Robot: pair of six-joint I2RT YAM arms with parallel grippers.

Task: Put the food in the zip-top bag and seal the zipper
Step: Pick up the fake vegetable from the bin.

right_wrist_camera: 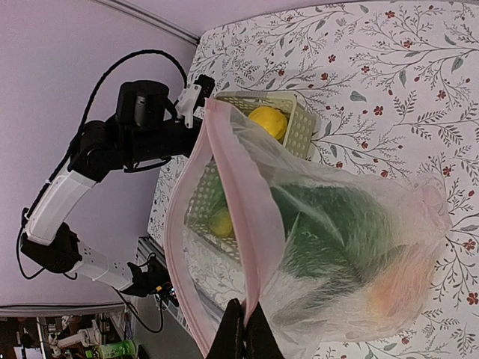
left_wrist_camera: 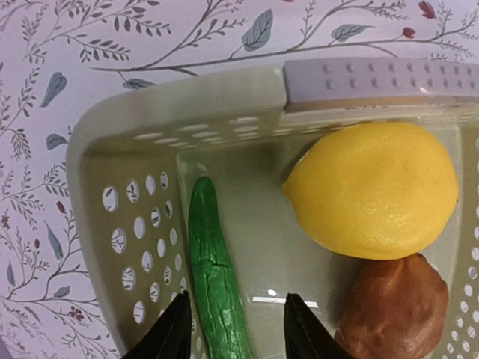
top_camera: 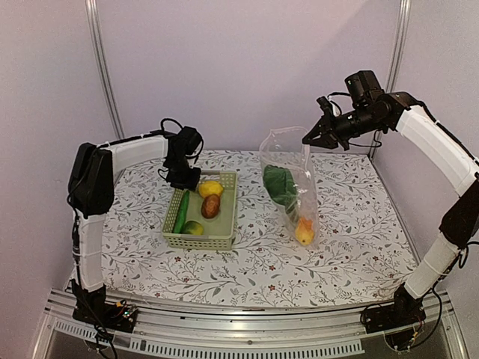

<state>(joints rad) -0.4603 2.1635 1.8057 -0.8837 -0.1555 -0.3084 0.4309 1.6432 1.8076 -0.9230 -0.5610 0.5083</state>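
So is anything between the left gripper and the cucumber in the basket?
Nothing visible does. The left gripper is open directly over the cucumber, a finger on each side. The lemon and the brown piece lie beside it.

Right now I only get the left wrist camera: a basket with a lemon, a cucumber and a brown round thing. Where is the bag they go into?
Observer: It is to the right of the basket. The right gripper holds the zip-top bag up in the air, pinched shut on its pinkish zipper edge.
Operator: Is anything inside it already?
Observer: Yes, two things: a leafy green in the middle, and an orange-yellow piece down at the bottom.
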